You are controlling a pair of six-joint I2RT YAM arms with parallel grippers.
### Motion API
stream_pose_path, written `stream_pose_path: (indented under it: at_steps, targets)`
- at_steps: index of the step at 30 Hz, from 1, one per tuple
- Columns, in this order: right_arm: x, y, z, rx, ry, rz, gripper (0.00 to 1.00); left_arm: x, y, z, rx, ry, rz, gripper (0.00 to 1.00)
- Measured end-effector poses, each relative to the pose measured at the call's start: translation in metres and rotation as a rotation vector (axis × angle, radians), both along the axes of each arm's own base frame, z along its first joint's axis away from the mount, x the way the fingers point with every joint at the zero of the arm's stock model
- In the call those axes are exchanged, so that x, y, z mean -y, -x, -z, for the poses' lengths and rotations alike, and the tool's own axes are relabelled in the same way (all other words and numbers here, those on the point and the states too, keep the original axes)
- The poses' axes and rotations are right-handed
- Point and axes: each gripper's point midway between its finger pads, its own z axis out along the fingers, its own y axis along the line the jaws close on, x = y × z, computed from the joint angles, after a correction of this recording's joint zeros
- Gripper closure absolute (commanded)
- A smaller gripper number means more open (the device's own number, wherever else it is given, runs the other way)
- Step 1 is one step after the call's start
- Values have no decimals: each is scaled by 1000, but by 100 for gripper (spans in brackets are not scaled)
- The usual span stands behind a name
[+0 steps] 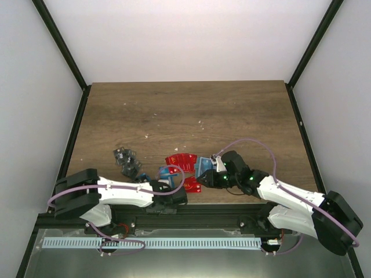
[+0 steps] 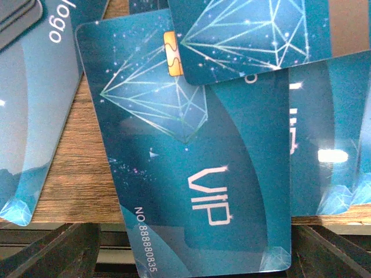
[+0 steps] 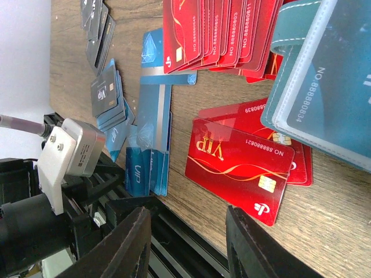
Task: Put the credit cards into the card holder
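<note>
Left wrist: fingers (image 2: 336, 255) wide above card (image 2: 197, 174)

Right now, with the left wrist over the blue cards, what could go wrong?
1. The blue VIP card overhangs the table edge; a nudge could tip it off.
2. Another blue card overlaps it, so a pick may drag both.
3. The card holder seems to rest partly on loose red cards; pushing a card in may slide it.

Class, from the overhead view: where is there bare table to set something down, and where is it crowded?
Bare: the far half of the brown wooden table, beyond the glossy red cards. Crowded: the near edge, from dark patterned cards through bright blue cards.
</note>
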Motion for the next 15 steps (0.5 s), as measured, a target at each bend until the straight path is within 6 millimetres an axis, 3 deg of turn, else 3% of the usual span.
stream_pose_path:
  at_steps: [7, 15]
  targets:
    - [0, 0, 0, 5, -2, -1, 62, 0, -1, 0, -10, -9, 0, 18]
    - [-1, -1, 1, 13, -12, -3, 62, 4, -2, 0, -41, -16, 6, 32]
